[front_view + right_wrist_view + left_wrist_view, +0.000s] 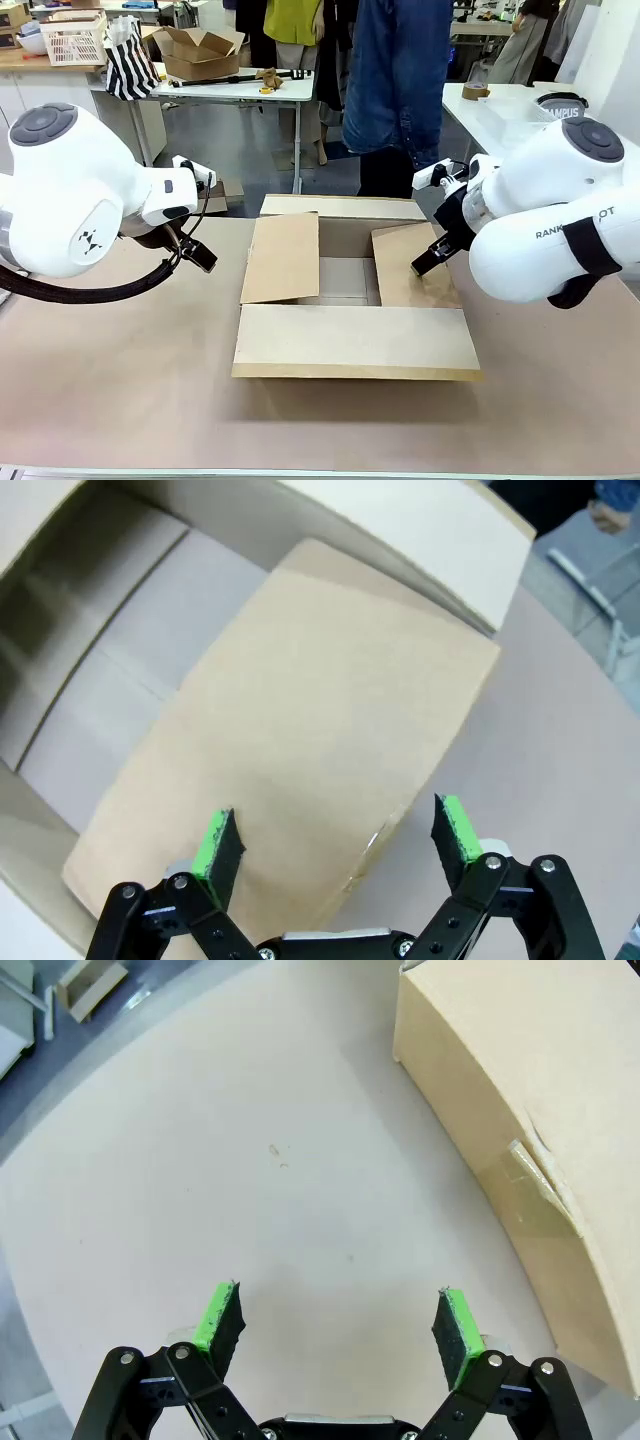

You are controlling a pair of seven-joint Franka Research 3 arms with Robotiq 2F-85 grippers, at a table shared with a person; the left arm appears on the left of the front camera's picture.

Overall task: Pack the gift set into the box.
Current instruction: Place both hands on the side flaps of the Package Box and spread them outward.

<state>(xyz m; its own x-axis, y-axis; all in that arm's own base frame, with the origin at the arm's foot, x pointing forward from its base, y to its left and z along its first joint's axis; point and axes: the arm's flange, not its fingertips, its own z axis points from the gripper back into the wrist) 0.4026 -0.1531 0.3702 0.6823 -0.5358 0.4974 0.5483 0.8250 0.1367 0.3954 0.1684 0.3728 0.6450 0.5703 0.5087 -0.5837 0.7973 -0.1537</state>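
Landmark: large flat brown corrugated cardboard box [350,340], middle of the pale brown table [120,390]. Near flap folded out flat toward the robot's side. Side flaps tipped inward, half covering the mouth, with a strip of bare box floor between them. Far flap folded out, away from the robot. Reads as not yet ready to take the gift set.

Near the box's left side, over bare table: left gripper [340,1310], black two-finger with green pads, fingers apart, holding nothing. Probably waiting clear of the left flap.

Over the box's right flap: right gripper [338,830], same build, fingers spread wide, empty, aimed down at the flap's outer part. Probably placed to press that flap back and open the mouth. Contact with cardboard: cannot tell.

Beyond the box's far flap: person in dark blue denim [395,90], standing.
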